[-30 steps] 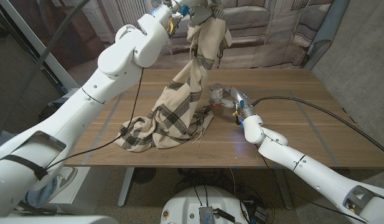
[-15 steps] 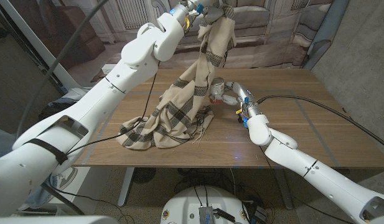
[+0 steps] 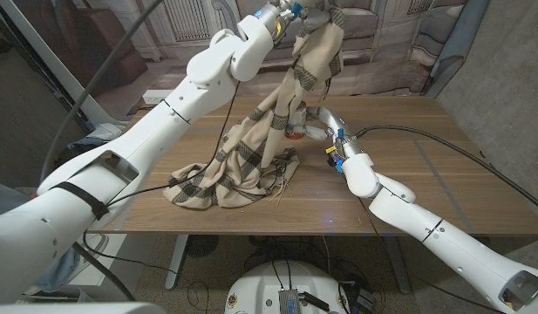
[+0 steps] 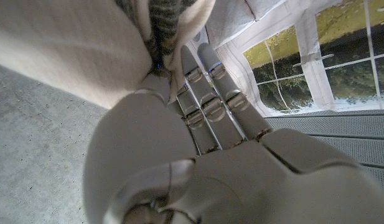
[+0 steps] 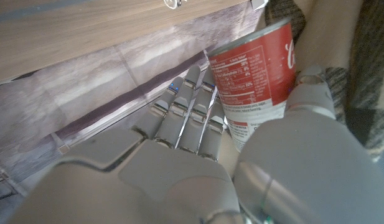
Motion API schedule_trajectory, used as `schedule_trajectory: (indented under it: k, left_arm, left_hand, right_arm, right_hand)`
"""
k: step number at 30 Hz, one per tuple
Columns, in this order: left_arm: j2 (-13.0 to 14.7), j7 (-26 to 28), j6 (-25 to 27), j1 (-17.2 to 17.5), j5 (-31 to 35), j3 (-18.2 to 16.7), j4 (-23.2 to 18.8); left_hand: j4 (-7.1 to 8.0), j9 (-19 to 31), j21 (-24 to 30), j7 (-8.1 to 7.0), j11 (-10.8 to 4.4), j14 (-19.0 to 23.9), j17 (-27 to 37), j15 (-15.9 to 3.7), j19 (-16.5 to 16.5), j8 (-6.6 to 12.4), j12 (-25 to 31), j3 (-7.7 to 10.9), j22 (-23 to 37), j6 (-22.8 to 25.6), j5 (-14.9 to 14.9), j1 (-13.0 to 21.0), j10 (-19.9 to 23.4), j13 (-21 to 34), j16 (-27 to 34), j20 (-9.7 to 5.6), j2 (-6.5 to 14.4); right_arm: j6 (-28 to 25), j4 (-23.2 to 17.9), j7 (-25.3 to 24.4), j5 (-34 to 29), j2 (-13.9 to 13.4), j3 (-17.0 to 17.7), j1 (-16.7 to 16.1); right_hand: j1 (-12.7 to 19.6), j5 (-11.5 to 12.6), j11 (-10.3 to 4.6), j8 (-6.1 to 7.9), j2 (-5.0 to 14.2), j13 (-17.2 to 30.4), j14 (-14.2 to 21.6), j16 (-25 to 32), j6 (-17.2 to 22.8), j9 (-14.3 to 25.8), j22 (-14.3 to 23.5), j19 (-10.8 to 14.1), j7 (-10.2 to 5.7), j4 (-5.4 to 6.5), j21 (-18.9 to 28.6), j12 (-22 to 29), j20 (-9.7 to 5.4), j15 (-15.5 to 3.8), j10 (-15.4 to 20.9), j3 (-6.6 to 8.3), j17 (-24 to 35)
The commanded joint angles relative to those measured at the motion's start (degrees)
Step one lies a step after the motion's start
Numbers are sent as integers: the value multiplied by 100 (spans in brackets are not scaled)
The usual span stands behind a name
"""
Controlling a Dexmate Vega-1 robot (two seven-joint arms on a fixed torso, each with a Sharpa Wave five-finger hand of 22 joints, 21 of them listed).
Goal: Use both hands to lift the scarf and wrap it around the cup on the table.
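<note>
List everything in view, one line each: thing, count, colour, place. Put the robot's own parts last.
scarf: one, beige with dark plaid stripes; upper end lifted high, lower end heaped on the table's left middle.
can: one, red with a white label; at the table's middle, against the hanging scarf.
table: one, brown wood; under everything.
cables: dark; across the table's right part.
left hand: one, white; raised high, gripping the scarf's upper end.
right hand: one, white; at the table's middle, holding the can.

Woven cloth scarf [image 3: 251, 157], wood-grain table [image 3: 443, 174]
</note>
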Motion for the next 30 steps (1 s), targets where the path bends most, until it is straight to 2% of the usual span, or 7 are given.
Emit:
schedule_trajectory:
  k: [1,9,17,24,30]
  left_arm:
    - [-365,-138,108,-317,-414,257,743]
    - [-637,-179,117,-566,-888,540,1677]
    - [-835,-165,-52,-741,-1429,720,2254]
    - [-840,-163,-110,-774,-1703,836,2430]
    - [-717,-254,-6,-713,-1864,834,2323]
  left_hand:
    - [79,7,33,-38,-216,-47,35,24,-100,21,-7,70,6,43,28,-19,261,246,-12,-29,23]
    - [88,-24,34,-40,-218,-128,46,22,-188,21,-123,76,6,36,33,-41,265,169,-48,-5,20]
    - [94,-48,32,-36,-225,-224,51,30,-272,13,-254,81,5,9,38,-60,251,70,-89,19,16]
    - [103,-76,-22,-13,-229,-361,50,36,-500,0,-396,93,2,-27,44,-78,262,-46,-147,107,24]
    - [104,-91,-21,-2,-226,-425,45,37,-541,-12,-476,102,-1,-54,45,-86,262,-109,-177,118,26]
  right_arm:
    - [366,-156,239,-25,56,-14,98]
    - [756,-532,309,196,-38,237,-117]
    - [1202,-691,426,568,3,468,-272]
    - [1455,-715,617,965,70,652,-295]
    - [1254,-823,555,882,97,799,-306]
  right_hand:
    - [1386,-18,-644,33,1420,25,88,19,573,31,14,130,-528,324,50,13,-608,-661,685,375,22]
    - [1401,-41,-638,23,1429,13,170,39,609,28,18,326,-538,328,125,11,-659,-671,733,394,25]
    - [1429,-59,-632,2,1443,-1,356,85,641,22,23,611,-537,327,233,3,-686,-698,779,422,33]
    - [1427,-71,-628,6,1440,-6,469,103,704,21,29,765,-531,335,294,6,-687,-696,830,429,32]
    - [1426,-75,-626,8,1434,-8,500,103,728,21,31,787,-532,336,303,8,-680,-700,851,430,31]
